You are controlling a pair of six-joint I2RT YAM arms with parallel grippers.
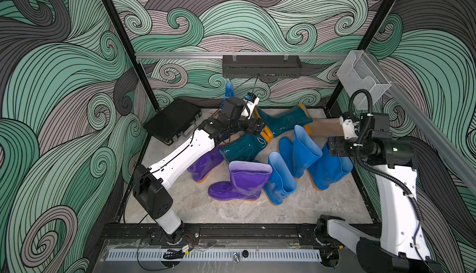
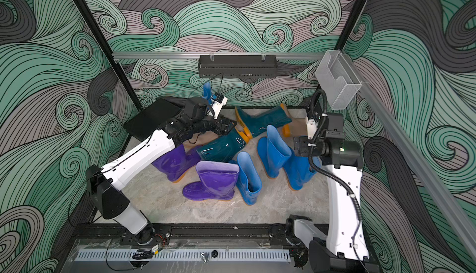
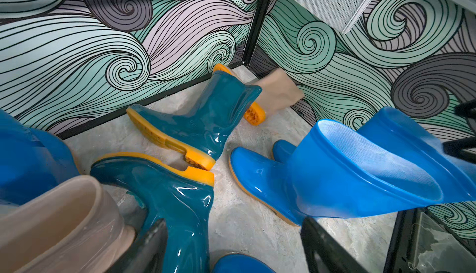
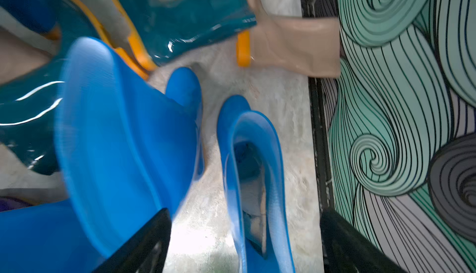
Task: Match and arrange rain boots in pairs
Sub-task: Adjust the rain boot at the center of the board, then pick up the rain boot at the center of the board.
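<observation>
Cell w/ swirl-wave walls (image 1: 257, 14) in teal, grey & lilac, black corner posts (image 1: 123, 36). Alu rail (image 1: 180, 55) runs along the back wall; black perforated tray (image 1: 261, 65) hangs from it, grey mesh box (image 1: 360, 78) hangs on the rt side rail. Floor (image 1: 296, 207) is pale grey, marbled. Black case (image 1: 172, 123) lies flat in far-left corner.

Boots heaped mid to back. Upright purple boot (image 1: 239, 181) stands nearest the front, touching a blue boot (image 1: 279, 179); 2nd purple boot (image 1: 206, 163) lies partly under the L arm (image 1: 185, 153). Near teal boot (image 1: 242, 148) & far teal boot (image 1: 283, 121) lie on their sides, heels almost meeting. Beige boot (image 1: 327, 126) lies in far-rt corner.

L gripper (image 3: 233, 230): jaws apart, nothing btwn them; contact w/ near teal boot can't be told. R gripper (image 4: 244, 215): jaws wide apart, clamping nothing, above the open top of the rt-most blue boot (image 4: 257, 156); that view is blurred.
</observation>
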